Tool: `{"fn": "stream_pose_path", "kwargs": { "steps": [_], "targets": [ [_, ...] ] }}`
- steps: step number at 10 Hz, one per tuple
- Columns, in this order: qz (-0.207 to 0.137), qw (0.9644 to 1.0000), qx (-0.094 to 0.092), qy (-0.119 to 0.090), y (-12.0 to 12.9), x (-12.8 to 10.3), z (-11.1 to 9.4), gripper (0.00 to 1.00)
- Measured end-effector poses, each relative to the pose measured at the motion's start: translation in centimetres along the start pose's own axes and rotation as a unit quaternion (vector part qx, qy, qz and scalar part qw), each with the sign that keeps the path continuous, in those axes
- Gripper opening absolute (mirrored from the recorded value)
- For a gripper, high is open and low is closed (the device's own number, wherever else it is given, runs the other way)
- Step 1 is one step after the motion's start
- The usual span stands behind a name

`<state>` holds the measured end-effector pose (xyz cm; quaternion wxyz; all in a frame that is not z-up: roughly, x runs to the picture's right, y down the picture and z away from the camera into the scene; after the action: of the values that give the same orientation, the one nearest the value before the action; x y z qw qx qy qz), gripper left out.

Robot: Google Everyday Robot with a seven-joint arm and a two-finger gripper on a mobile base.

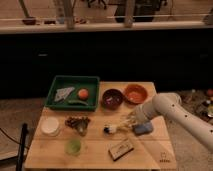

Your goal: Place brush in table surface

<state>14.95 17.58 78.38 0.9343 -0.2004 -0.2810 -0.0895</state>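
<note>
Lying just right of the frame's centre, the brush shows a slim cream handle and a dark-and-white bristle head pointing left, on or barely above the table surface. The gripper meets the handle's right end; whether it grasps the handle cannot be told.

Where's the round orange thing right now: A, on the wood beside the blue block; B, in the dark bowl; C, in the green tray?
C: the round orange thing lies inside the green tray, apart from the tool, which is at the brush near the middle of the table surface.
</note>
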Motion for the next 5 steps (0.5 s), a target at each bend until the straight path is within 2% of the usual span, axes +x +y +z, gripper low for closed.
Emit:
{"fn": "stream_pose_path", "kwargs": {
  "steps": [2, 5],
  "targets": [
    [0.006, 1.0, 0.005, -0.002, -0.04, 0.32, -0.33, 0.79],
    [0.011, 0.9999, 0.01, -0.003, -0.03, 0.63, -0.76, 0.8]
  ]
}}
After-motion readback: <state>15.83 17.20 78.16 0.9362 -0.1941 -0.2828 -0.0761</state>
